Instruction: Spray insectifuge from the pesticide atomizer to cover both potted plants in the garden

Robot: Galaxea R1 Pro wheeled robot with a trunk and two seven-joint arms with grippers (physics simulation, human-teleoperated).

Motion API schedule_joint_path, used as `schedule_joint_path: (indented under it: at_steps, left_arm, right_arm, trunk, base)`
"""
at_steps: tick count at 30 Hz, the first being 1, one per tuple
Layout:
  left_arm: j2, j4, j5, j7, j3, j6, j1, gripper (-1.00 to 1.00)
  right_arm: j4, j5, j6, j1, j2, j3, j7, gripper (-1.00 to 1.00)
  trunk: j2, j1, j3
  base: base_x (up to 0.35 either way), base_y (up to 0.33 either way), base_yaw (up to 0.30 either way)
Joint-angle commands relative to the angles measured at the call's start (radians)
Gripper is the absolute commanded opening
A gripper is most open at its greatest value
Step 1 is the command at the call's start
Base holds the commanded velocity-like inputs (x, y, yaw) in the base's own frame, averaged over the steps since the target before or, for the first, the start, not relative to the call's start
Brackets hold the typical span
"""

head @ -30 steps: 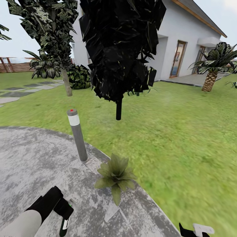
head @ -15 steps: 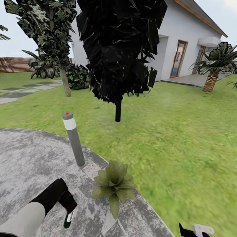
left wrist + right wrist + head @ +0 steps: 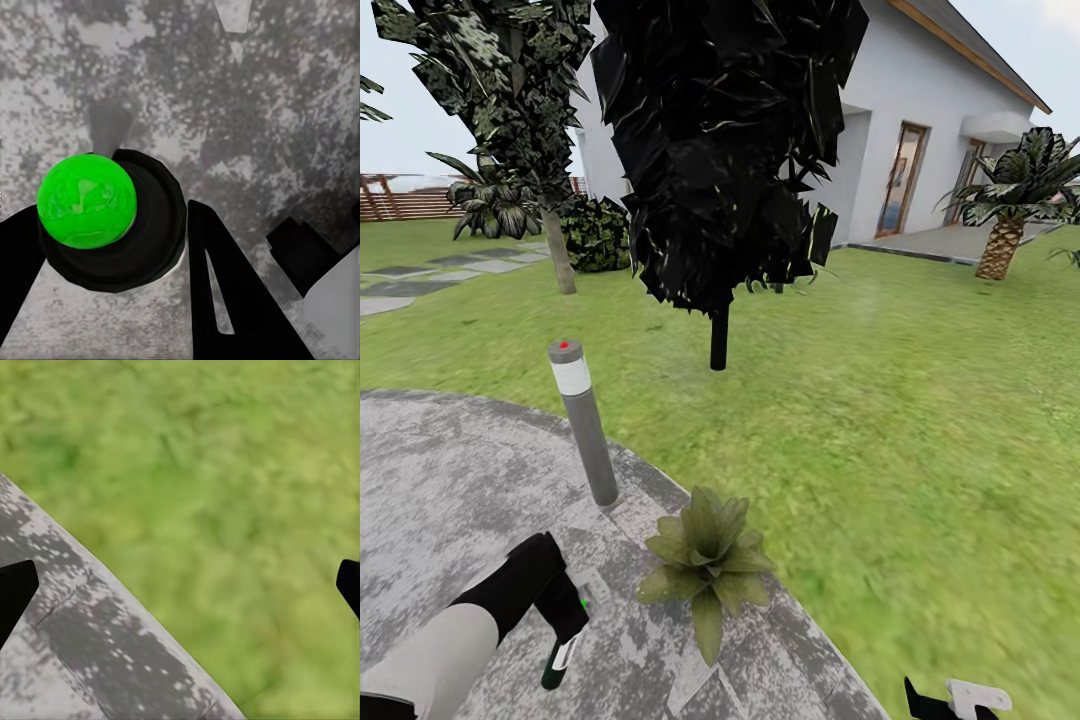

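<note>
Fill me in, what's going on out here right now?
The left tool holds the atomizer low over the grey patio, bottle hanging down. One potted plant sits at the patio's edge just to its right, beside a bollard lamp. The right tool is open over the patio edge and the lawn, holding nothing.

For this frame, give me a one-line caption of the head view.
Left pincer holds the slim dark green spray bottle over grey paving, beside a low leafy potted plant.

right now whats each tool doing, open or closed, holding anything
Left tool: closed on the spray bottle.
Right tool: open, holding nothing.
</note>
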Motion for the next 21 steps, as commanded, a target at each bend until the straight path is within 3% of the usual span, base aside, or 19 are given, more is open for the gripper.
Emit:
schedule_joint_path:
  at_steps: [1, 6, 13, 21]
  left_arm:
    - [0.001, -0.003, -0.001, -0.005, -0.001, 0.009, 0.000, -1.00]
    - [-0.003, 0.000, -0.001, -0.006, -0.003, 0.011, 0.000, -1.00]
    - [-0.004, -0.006, -0.001, -0.006, -0.004, 0.010, 0.000, -1.00]
    - [0.006, -0.012, -0.002, -0.010, -0.007, 0.007, -0.008, -1.00]
  right_arm:
    - [-0.001, 0.003, -0.004, -0.001, 0.000, -0.009, 0.008, 1.00]
    - [0.000, 0.003, -0.004, -0.001, 0.000, -0.009, 0.008, 1.00]
    - [0.000, 0.004, -0.004, -0.001, 0.000, -0.008, 0.008, 1.00]
    - [0.000, 0.004, -0.004, -0.001, 0.000, -0.009, 0.008, 1.00]
  trunk:
    - [0.000, 0.000, -0.001]
    - [0.000, 0.000, -0.001]
    - [0.000, 0.000, -0.001]
    - [0.000, 0.000, -0.001]
  base:
    - [0.000, 0.000, 0.000]
    - [0.006, 0.000, 0.000]
    - [0.212, -0.073, 0.000]
    - [0.003, -0.002, 0.000]
